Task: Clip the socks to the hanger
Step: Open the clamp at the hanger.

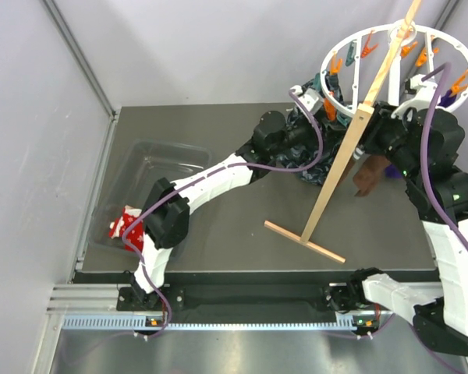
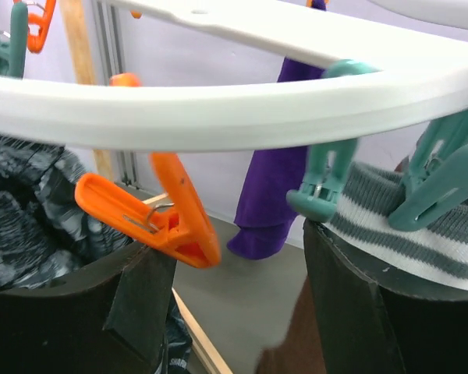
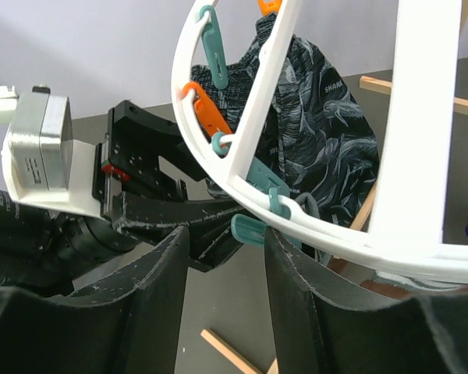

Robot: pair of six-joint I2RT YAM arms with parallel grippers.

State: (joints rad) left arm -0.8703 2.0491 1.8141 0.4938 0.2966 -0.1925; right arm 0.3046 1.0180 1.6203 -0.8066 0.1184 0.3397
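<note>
Against the grey wall (image 1: 218, 47) upper right, my left gripper (image 2: 234, 257) and right gripper (image 3: 226, 257) gape under the hanger (image 2: 218, 117), so I'd ease away without snagging clips (image 2: 179, 222).

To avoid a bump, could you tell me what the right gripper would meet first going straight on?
Probably the teal clip hanging from the hanger, just ahead of the open jaws of the right gripper; depth is hard to judge.

We find the hanger (image 1: 325, 64) over the far right corner of the table (image 1: 242, 241), a cloth (image 1: 306, 160) hanging under its left side. On the left sits a tub (image 1: 164, 145); a sock (image 1: 129, 230) lies at its near-left corner, seemingly inside.
</note>
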